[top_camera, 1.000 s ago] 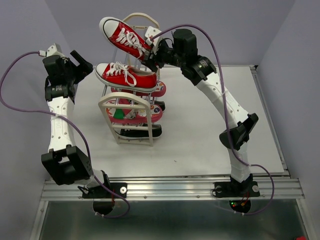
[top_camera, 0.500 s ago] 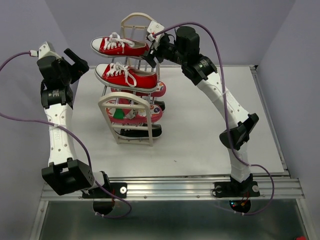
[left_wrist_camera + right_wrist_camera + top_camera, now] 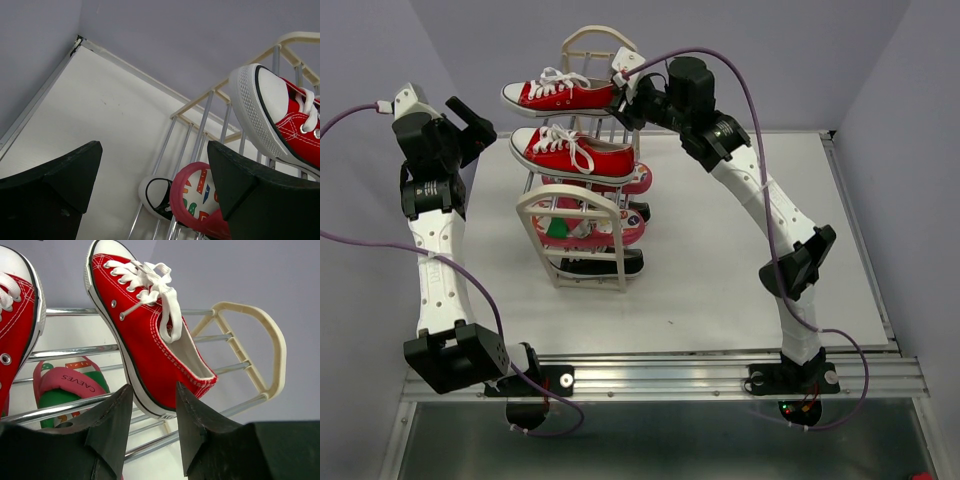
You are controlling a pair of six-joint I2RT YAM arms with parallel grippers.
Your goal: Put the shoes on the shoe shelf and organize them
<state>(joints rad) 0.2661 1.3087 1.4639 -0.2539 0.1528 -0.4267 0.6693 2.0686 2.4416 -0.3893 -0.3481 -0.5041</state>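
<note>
On the shoe shelf's top tier you have two red sneakers; two pink flip-flops and two black sneakers sit lower. Your left gripper gapes wide and empty. Your right gripper is half-closed behind one red heel, and it grips nothing.

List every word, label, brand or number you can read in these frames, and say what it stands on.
"CAEVES": on the pink flip-flop strap, right wrist view.
Coloured print on the flip-flop footbed, left wrist view: cut off, no readable word.
Nothing else is legible in any view.
</note>
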